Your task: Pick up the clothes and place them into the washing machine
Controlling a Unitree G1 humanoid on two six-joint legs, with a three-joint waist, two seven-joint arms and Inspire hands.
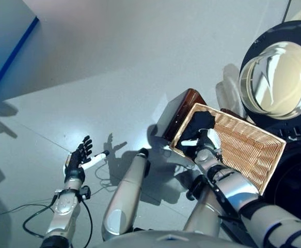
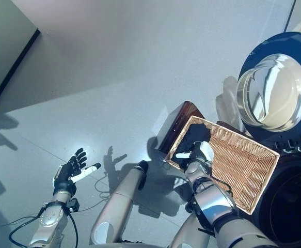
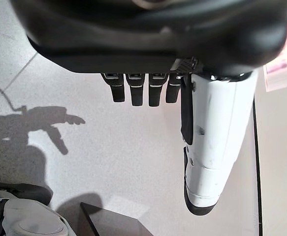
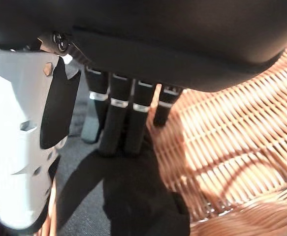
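Note:
A dark garment [image 1: 201, 123] lies bunched in the near-left corner of a wicker basket [image 1: 246, 152]. My right hand [image 1: 206, 142] reaches into that corner. In the right wrist view its fingers [image 4: 126, 128] are straight and their tips rest on the dark cloth [image 4: 133, 196], with the white-covered thumb [image 4: 20, 147] held apart beside it. My left hand [image 1: 78, 157] hangs over bare floor at the lower left, fingers spread, holding nothing. The washing machine's round glass door [image 1: 276, 77] stands swung out at the upper right, above its dark opening [image 2: 289, 206].
The basket rests on a brown wooden stool [image 1: 178, 109] just left of the machine. A grey shadow lies on the floor between the stool and the door. A wall with a blue edge [image 1: 11, 57] runs along the far left, with grey floor between.

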